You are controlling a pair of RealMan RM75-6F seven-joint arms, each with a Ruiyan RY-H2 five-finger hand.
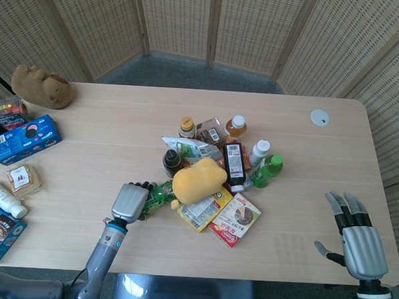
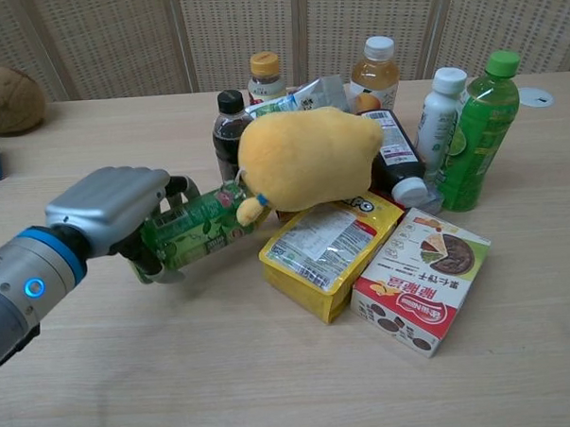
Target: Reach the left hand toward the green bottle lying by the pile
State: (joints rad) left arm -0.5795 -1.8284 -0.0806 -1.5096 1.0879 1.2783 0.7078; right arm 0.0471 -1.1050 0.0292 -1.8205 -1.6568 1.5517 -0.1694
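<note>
Your left hand [image 2: 114,207] has its fingers wrapped around the base end of the clear green plastic bottle with the green printed label [image 2: 196,227], thumb below and the other fingers curled over the top, so it is gripping the bottle rather than merely touching it. The bottle lies tilted at the left edge of the pile, its base in your palm and its neck end pointing toward the yellow pear-shaped plush toy [image 2: 306,158], which rests against it; in the head view the same bottle [image 1: 158,193] shows as a green strip between your left hand [image 1: 130,201] and the plush [image 1: 198,181]. Under and in front of the plush sits a yellow snack bag [image 2: 326,251], and beside that a red-and-white flat box printed with round biscuits [image 2: 418,279]. Behind the plush stand a dark-liquid bottle with a black cap [image 2: 229,129], an amber bottle with an orange cap [image 2: 266,77] and an amber bottle with a white cap [image 2: 375,72]; a dark bottle with a white label [image 2: 394,157] lies on its side. To the right an upright green bottle with a green cap [image 2: 480,129] stands touching a white bottle [image 2: 439,117]. Your right hand [image 1: 357,238] is held well apart above the pale wooden table [image 1: 87,123] near its right front corner, flat, fingers spread, holding nothing.
</note>
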